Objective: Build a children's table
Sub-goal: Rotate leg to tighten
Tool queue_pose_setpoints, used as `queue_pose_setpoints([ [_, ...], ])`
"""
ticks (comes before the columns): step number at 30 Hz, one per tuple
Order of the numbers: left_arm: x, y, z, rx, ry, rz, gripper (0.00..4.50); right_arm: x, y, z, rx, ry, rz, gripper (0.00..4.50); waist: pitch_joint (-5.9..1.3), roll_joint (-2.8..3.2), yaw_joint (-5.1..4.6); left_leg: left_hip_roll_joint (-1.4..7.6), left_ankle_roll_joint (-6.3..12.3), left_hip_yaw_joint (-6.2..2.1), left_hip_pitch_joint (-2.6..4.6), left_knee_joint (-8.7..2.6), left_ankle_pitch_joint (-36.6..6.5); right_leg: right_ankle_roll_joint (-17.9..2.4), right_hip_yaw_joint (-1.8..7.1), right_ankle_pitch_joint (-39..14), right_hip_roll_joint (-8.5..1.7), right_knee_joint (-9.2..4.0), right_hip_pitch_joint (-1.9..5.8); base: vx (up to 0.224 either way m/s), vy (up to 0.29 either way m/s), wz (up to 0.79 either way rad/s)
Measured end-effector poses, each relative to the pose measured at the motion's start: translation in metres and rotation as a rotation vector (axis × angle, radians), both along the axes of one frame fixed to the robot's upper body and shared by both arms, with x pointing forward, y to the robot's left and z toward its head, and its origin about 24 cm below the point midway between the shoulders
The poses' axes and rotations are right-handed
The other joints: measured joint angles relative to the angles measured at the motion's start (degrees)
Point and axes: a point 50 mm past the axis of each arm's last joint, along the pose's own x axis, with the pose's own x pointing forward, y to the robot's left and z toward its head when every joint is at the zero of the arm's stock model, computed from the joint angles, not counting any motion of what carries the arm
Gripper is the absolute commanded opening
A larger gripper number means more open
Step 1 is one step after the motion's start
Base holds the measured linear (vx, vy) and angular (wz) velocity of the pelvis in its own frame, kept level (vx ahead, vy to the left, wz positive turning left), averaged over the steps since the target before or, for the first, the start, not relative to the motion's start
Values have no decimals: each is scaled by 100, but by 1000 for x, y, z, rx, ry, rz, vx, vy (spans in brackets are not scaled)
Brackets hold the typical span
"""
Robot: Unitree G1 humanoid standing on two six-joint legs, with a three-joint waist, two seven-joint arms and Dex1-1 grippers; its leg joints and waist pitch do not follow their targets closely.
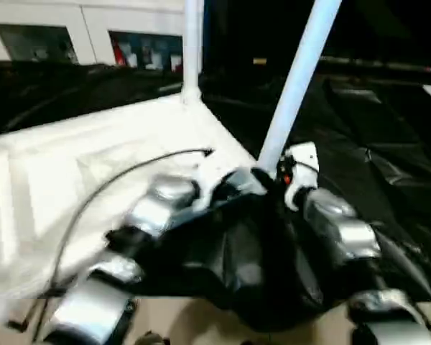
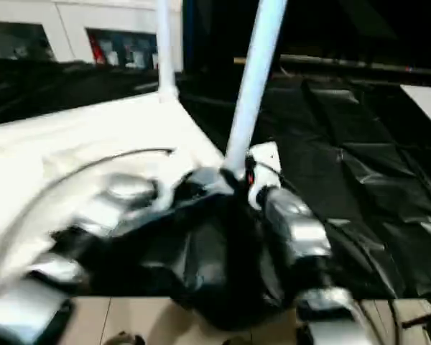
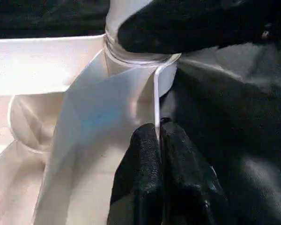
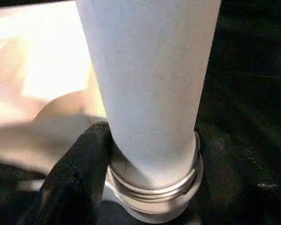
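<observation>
The white tabletop (image 1: 93, 165) lies upside down on black sheeting, its ribbed underside facing up. One white leg (image 1: 192, 43) stands upright in the far corner socket. A second leg (image 1: 302, 79) leans in the near right corner socket (image 3: 131, 61). My right gripper (image 4: 150, 180) is shut on this leg just above its threaded collar, with one black finger (image 4: 79, 178) pressed against it and the other on the tube's other side. My left gripper (image 3: 158, 140) is shut on the tabletop's thin rim (image 3: 156, 93) right beside that socket. Another round socket (image 3: 28, 126) lies further along.
Crinkled black sheeting (image 1: 373, 158) covers the surface to the right and in front of the tabletop. A white cabinet (image 1: 86, 32) with dark openings stands at the back left. A thin black cable (image 1: 122, 176) arcs over the tabletop. Beige floor (image 1: 201, 323) lies nearest me.
</observation>
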Motion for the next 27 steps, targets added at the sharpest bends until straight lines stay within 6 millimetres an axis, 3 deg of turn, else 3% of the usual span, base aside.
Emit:
queue_pose_setpoints([
  [3,3,-8,0,3,-6,20,0,4,3,0,-26,-12,-63,259,-1,2,14,0,0,-7,-7,0,0,3,-4,10,0,-3,1,0,0,0],
  [4,4,-9,0,2,-9,21,0,5,4,1,-33,-18,-68,294,-2,3,15,0,0,-7,-8,-1,0,4,-5,11,0,-4,1,0,0,0],
  [12,6,-1,2,19,-33,2,0,3,3,3,-43,-62,18,374,0,0,7,1,0,-13,-16,-3,0,8,-11,13,1,-6,-5,0,0,0],
  [18,6,16,4,20,-32,-50,0,-4,-13,9,-80,-92,205,374,1,2,1,5,0,-13,-19,-33,0,9,-16,13,11,-6,-24,0,0,0],
  [23,-10,43,4,-9,-1,-229,0,-20,-33,12,-103,-82,406,374,2,35,21,5,0,-7,-27,-44,0,19,-14,0,11,-8,-37,0,0,0],
  [27,-19,49,5,-10,19,-310,0,-28,-33,16,-85,-63,535,374,3,37,30,4,0,-4,-39,-34,0,18,-10,0,5,-16,-42,0,0,0],
])
